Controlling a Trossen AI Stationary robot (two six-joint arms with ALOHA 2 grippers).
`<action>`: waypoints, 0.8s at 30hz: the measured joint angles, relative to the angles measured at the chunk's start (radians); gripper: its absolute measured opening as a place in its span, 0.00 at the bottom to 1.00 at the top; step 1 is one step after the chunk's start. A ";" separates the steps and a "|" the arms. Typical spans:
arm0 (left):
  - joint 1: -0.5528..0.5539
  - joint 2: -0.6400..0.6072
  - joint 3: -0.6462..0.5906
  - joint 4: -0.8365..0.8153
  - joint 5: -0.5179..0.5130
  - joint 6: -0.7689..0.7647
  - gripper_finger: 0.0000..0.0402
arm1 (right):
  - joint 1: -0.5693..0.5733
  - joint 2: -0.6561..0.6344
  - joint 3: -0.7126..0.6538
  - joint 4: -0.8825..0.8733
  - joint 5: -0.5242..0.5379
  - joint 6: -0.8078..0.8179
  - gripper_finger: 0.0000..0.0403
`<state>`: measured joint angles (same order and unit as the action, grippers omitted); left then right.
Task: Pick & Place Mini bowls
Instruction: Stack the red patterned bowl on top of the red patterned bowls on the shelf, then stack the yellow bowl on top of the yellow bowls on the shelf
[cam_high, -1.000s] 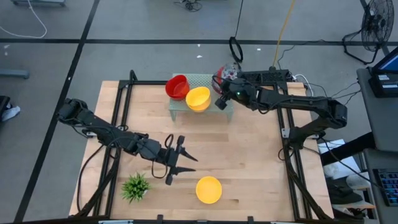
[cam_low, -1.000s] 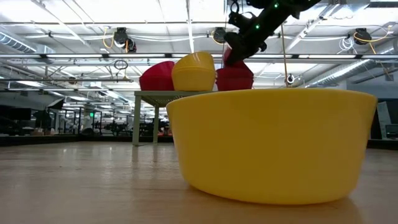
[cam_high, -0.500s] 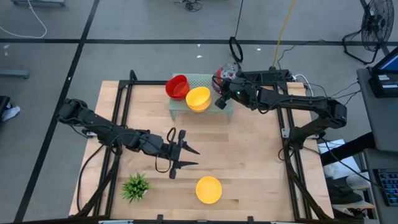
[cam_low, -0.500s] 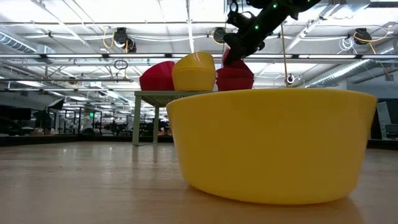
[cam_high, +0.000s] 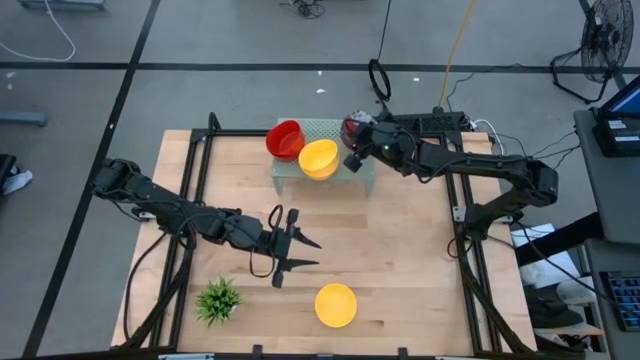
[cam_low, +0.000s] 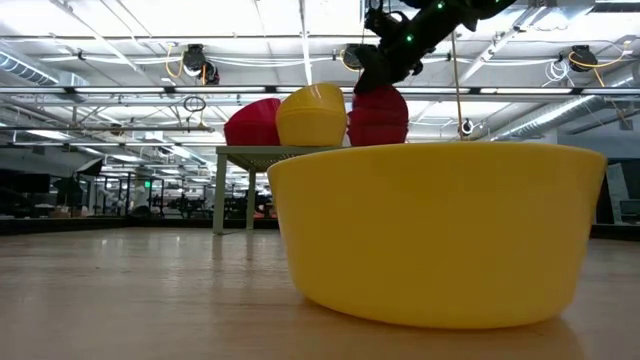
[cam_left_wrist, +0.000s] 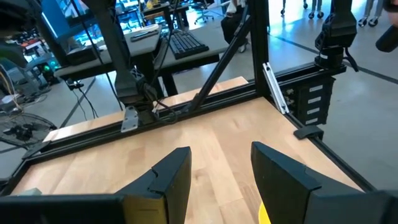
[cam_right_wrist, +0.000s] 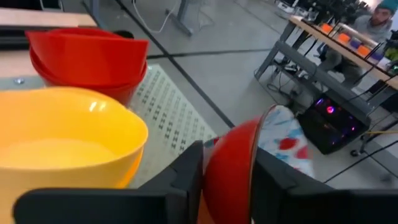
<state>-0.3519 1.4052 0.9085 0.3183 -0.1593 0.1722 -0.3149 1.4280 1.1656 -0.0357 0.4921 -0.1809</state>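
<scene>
At the perforated rack (cam_high: 330, 131), the right end effector (cam_high: 352, 158) straddles a red bowl's (cam_right_wrist: 233, 163) rim, apparently letting go; the left end effector (cam_high: 291, 240) hangs open and empty above the bench (cam_high: 400, 250).

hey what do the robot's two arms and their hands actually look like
Both arms are dark, near-black, jointed tubes with black cables running along them. The left hand ends in two slim, pointed black fingers; up close they are broad, flat, matte black wedges. The right hand is a chunky black block, with small green lights near its wrist.
</scene>
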 joint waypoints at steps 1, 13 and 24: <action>0.000 0.000 0.000 0.000 0.000 0.000 0.43 | 0.000 -0.002 0.000 0.006 -0.001 0.000 0.25; 0.000 0.000 0.000 0.000 0.000 -0.030 0.43 | 0.005 -0.078 0.000 0.016 -0.052 0.022 0.42; 0.000 0.004 0.000 -0.041 0.112 -0.173 0.43 | 0.124 -0.195 0.000 0.001 -0.072 0.081 0.41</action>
<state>-0.3519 1.4093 0.9085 0.2773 -0.0476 -0.0008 -0.1906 1.2328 1.1656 -0.0350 0.4206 -0.1002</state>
